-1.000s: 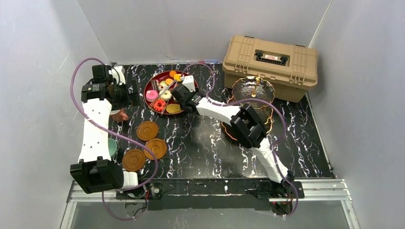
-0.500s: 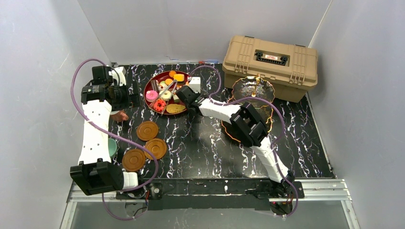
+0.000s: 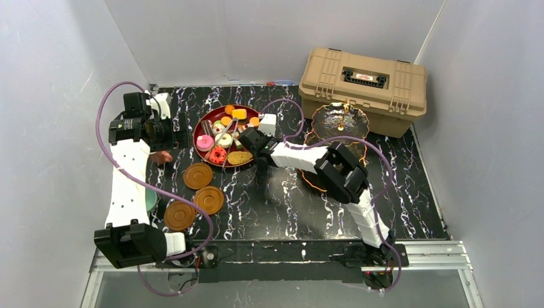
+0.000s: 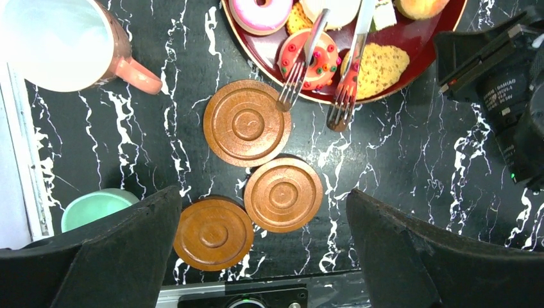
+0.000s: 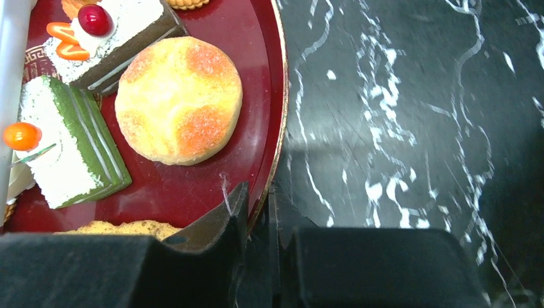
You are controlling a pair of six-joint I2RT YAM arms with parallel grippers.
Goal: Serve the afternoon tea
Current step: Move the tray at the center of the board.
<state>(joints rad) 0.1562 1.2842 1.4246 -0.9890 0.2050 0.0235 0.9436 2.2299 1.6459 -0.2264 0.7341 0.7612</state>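
Observation:
A red plate (image 3: 201,130) holds the afternoon tea's pastries: a pink donut (image 3: 204,142), a round yellow cake (image 5: 178,99) and a green layered slice (image 5: 67,151). My right gripper (image 3: 252,140) is shut on the plate's gold-edged right rim (image 5: 280,122), one finger inside and one outside. High above the table, my left gripper (image 4: 263,196) hangs open over three brown saucers (image 4: 247,122) (image 4: 283,194) (image 4: 213,233). The pinkish cup (image 4: 58,38) and the teal cup (image 4: 96,206) stand to their left. The dark three-tier stand (image 3: 340,119) is at the back right.
Metal tongs (image 4: 301,61) lie across the plate's near side, their tips over the rim by the nearest saucer. A tan plastic case (image 3: 362,83) stands behind the stand. Grey walls close in the black marbled table (image 3: 282,205) on three sides.
My right gripper moved from over the pastries to the plate's right rim and closed on it. The plate has slid nearer. The left arm is still.

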